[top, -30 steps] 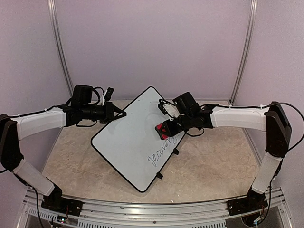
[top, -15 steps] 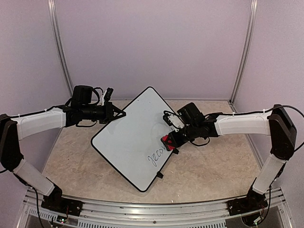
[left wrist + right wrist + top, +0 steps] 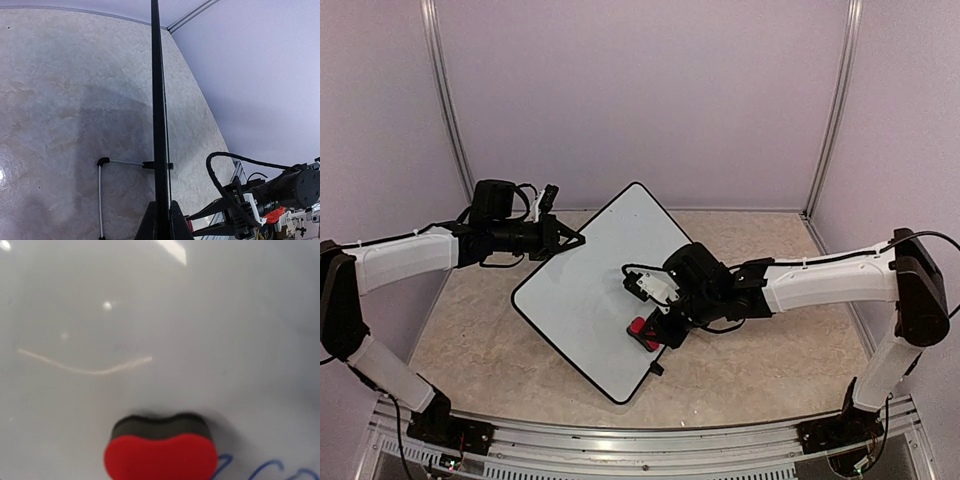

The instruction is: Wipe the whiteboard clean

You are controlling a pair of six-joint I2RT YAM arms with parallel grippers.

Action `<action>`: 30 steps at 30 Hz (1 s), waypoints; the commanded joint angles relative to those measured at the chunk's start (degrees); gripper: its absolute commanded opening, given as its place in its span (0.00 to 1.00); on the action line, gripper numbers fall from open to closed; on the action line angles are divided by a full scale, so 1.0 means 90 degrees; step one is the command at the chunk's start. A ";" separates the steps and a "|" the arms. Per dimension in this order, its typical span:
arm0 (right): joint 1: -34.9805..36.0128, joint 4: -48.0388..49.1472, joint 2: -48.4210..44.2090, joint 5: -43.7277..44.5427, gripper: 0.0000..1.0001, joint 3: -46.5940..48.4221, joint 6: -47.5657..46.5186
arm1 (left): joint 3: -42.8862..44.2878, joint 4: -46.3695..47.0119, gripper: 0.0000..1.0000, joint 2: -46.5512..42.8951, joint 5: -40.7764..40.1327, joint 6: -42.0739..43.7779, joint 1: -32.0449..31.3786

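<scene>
The whiteboard [image 3: 582,298] lies turned like a diamond on the table, and no writing shows on it from above. My left gripper [image 3: 577,240] is shut on its upper left rim. The left wrist view shows that rim [image 3: 159,110] as a thin black line running up from between my left gripper's [image 3: 162,224] closed jaws. My right gripper [image 3: 654,336] is shut on a red eraser [image 3: 641,330] pressed onto the board near its lower right edge. In the right wrist view the eraser [image 3: 160,452] sits on the white surface [image 3: 160,310], with blue strokes [image 3: 270,469] beside it. My right fingers are out of that view.
The beige stone-patterned table [image 3: 775,345] is bounded by purple walls. A metal rail [image 3: 640,442] runs along the near edge. A small black foot [image 3: 656,370] juts from the board's lower right rim. A grey wire stand [image 3: 100,195] shows under the board.
My right gripper has slid the eraser down and to the left along the board's lower right part, over the handwritten word, which no longer shows from above. The left arm has stayed put.
</scene>
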 commanded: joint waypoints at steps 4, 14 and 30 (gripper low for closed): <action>0.0036 -0.0323 -0.0214 0.0734 0.21 -0.0365 -0.0214 | -0.0118 0.0382 0.00 -0.0054 -0.0049 0.0312 0.0037; 0.0403 -0.0257 -0.0199 0.1294 0.21 -0.0173 -0.0361 | -0.0121 0.0406 0.00 -0.0028 -0.0032 0.0293 0.0038; 0.0929 -0.0854 0.0657 0.2424 0.21 0.0391 -0.0451 | -0.0121 0.0433 0.00 -0.0030 0.0020 0.0273 0.0065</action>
